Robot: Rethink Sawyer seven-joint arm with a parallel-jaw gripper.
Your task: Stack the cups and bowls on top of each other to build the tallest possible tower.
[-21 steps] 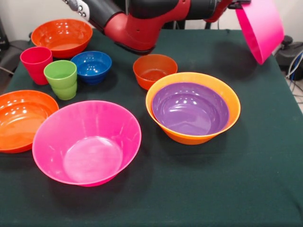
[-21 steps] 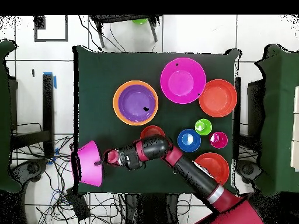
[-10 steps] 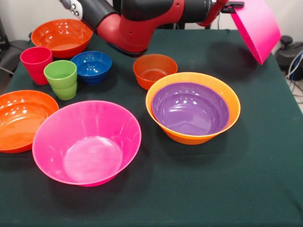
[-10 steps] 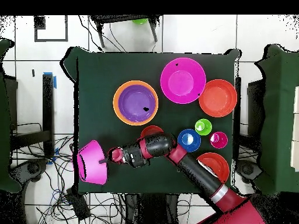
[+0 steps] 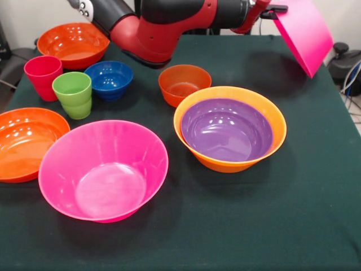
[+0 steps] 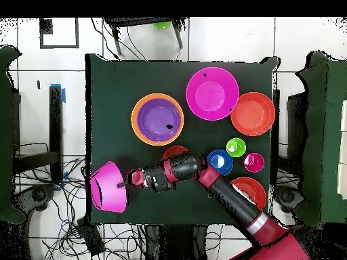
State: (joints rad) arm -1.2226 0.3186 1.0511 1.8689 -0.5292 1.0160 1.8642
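**A:** How far along were you at this point?

**B:** Barely started, I'd judge. You had only one nesting done: the purple bowl (image 5: 227, 129) sat inside the orange bowl (image 5: 265, 152) at about the table's centre in the front view. No upturned base stood on the table (image 5: 316, 197) yet, so there was no tower to speak of.

**A:** And the arm?

**B:** Your gripper (image 6: 126, 180) held a pink bowl (image 5: 306, 31) in the air at two o'clock in the front view, tipped steeply on its side over the table's edge. Overhead, it hung at eight o'clock, partly past the cloth. The jaws looked clamped on its rim, though the contact itself was small and hard to read.

**A:** What was left?

**B:** Nearly everything. The second pink bowl (image 5: 104, 169) sat upright at seven o'clock, just beside a shallow red bowl (image 5: 25, 141) at nine. Another shallow red bowl (image 5: 73, 44) lay at eleven. The red cup (image 5: 43, 76) and green cup (image 5: 73, 94) stood upright, touching or nearly so, at ten, with the blue bowl (image 5: 109, 79) just beside them. The small red bowl (image 5: 184, 83) sat at twelve, close behind the orange one.

**A:** How did the held bowl look?

**B:** Glossy, hot pink, wide-mouthed and tapering to a small flat bottom. That shape should have made a steady base once you turned it over.
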